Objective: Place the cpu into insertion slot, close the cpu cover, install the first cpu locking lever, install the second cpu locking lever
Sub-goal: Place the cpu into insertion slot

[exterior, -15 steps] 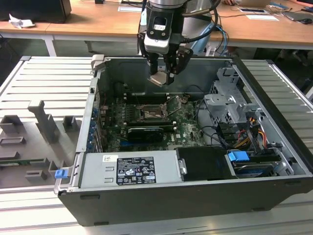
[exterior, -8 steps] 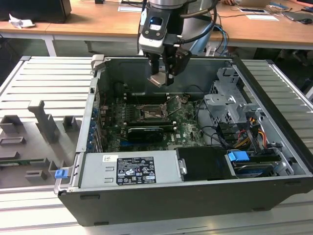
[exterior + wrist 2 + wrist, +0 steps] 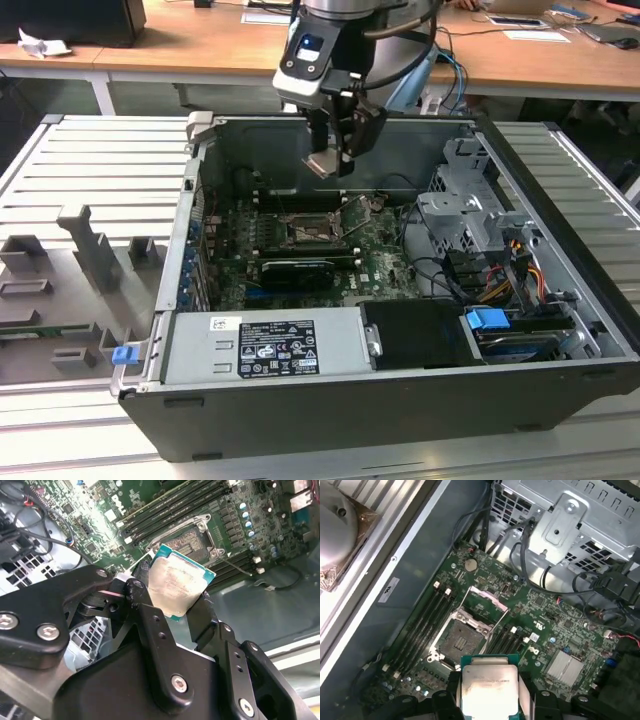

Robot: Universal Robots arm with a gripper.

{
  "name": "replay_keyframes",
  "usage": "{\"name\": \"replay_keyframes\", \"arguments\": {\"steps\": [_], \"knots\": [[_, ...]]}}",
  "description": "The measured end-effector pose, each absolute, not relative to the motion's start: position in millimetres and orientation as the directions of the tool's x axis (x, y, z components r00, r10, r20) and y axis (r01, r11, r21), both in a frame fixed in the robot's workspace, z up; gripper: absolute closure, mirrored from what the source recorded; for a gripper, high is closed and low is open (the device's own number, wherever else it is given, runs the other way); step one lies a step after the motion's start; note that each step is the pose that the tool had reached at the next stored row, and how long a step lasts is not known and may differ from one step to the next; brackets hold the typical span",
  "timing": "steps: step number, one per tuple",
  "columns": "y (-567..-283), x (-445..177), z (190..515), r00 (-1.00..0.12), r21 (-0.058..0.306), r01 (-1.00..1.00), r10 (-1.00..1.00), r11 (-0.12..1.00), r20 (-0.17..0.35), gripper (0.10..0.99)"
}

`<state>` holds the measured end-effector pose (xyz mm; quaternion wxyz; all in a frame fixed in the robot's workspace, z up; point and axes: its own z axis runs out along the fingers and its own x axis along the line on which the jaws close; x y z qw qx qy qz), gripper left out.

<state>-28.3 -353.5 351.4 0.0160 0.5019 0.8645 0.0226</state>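
A small, flat, square cpu (image 3: 489,689) with a pale silver top is clamped by its edges between the fingers of the black gripper (image 3: 172,600) and held above the dark square insertion slot (image 3: 461,642) of the green motherboard (image 3: 560,625), whose silvery cpu cover (image 3: 487,601) stands open, seemingly to receive it.

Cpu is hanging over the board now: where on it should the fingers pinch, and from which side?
Pinch two opposite thin edges, approaching from above, square to its top, I'd judge. The cpu is a thin flat square, so only its rims offer purchase. The gripper is shut on it like that, metal top bare, apart from the insertion slot.
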Motion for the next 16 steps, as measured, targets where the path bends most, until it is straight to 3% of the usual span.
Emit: {"name": "replay_keyframes", "arguments": {"steps": [16], "knots": [[-353.5, -28.3, 349.4, -0.252, 0.055, 0.966, 0.968, 0.252, -0.006, 0.545]]}}
